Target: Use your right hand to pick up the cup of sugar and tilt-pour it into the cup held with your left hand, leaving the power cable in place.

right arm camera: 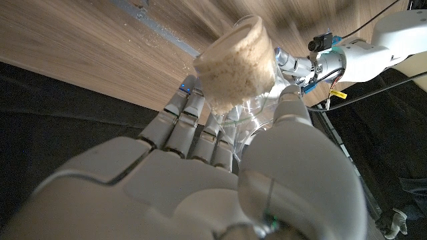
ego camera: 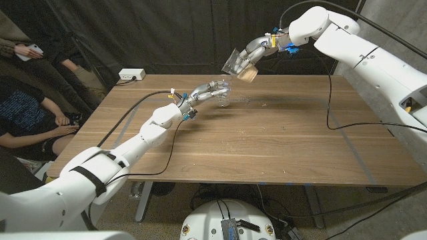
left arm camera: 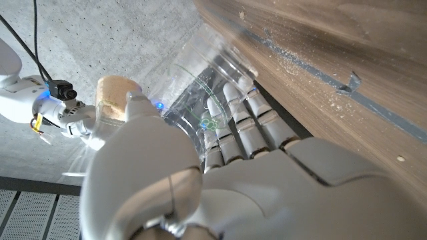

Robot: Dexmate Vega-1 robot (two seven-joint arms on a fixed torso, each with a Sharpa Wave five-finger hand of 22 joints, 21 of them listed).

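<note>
The right hand [ego camera: 257,50] grips a tilted clear plastic cup of brown sugar [ego camera: 241,67] above the empty clear cup [ego camera: 223,97], which the left hand [ego camera: 205,91] holds in the air over the wooden counter [ego camera: 267,147].

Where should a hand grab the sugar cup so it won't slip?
Around its clear side wall, coming from the side, as the right hand does now. The sugar cup is round and tilted, so fingers wrap its wall and leave the mouth free. It hangs above the left hand.
</note>
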